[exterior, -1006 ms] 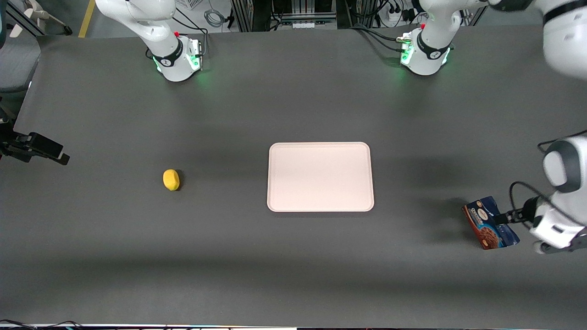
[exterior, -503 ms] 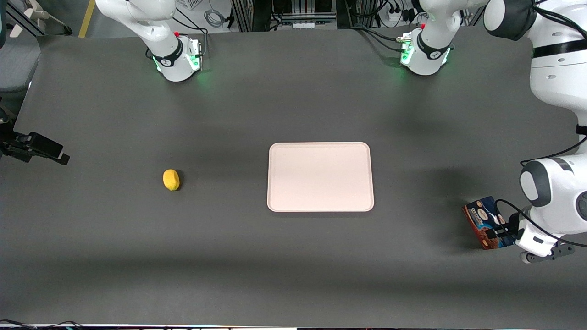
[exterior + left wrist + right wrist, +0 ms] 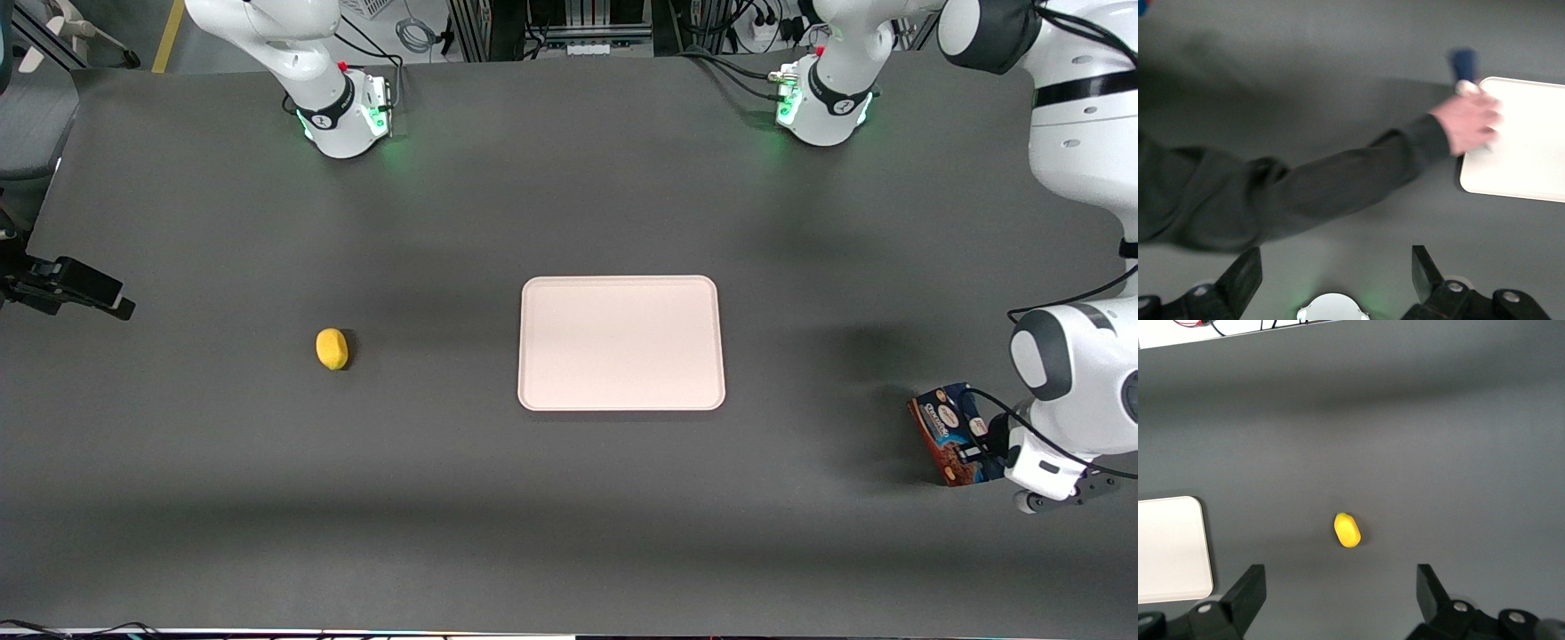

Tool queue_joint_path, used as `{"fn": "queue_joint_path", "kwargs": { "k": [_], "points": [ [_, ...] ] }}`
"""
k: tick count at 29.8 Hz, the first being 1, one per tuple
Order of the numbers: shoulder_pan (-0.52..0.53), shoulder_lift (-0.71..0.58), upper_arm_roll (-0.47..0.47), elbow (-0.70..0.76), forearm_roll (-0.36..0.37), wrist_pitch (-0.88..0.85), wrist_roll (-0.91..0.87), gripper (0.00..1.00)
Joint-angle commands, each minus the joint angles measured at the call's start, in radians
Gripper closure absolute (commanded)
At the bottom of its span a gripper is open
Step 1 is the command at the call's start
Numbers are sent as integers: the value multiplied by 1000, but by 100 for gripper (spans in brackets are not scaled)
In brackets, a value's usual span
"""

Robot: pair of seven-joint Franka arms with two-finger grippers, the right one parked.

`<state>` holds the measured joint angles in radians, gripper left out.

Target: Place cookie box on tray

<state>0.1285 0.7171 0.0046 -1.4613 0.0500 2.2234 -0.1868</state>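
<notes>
1. Box first: the cookie box (image 3: 948,433) sits near the working arm's end of the table (image 3: 533,533), well apart from the tray (image 3: 620,283) and a little nearer the front camera than the tray's near rim.
2. It shows its dark blue and brown printed face, with the small white round logo toward its upper end, and it lies skewed against the table's edges.
3. The hand (image 3: 978,449) is right at the box, pressed up against the side that faces the working arm's end, with its white wrist and a black cable looping just beside it.
4. How far the hand is open, and whether it really has hold of the box, I cannot tell from here.
5. The tray lies flat in the middle of the table, pale pink, rounded at the corners, its low rim all in plain sight and nothing on it.
6. A small yellow lump (image 3: 331,348) rests on the table toward the parked arm's end, well apart from the tray and level with it.
7. Over on the left wrist camera, things look different: a blurred arm in a dark sleeve (image 3: 1305,187) stretches across grey table, and its bare fingers touch the edge of a pale tray, with something blue just above them.
</notes>
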Motion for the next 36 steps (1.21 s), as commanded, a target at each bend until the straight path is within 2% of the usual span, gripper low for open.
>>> {"fn": "queue_joint_path", "kwargs": {
  "k": [1, 11, 20, 24, 27, 31, 36],
  "points": [
    [-13, -82, -6, 47, 4, -152, -26, 100],
    [-15, -252, -116, 164, 4, -473, -71, 100],
    [-24, -376, -371, 122, 7, -645, -233, 100],
    [-32, -381, -483, 40, 17, -598, -336, 100],
    [-36, -372, -541, -43, 19, -498, -382, 100],
    [-41, -369, -578, -197, 25, -311, -411, 100],
    [-47, -331, -583, -295, 59, -176, -396, 100]
  ]
}}
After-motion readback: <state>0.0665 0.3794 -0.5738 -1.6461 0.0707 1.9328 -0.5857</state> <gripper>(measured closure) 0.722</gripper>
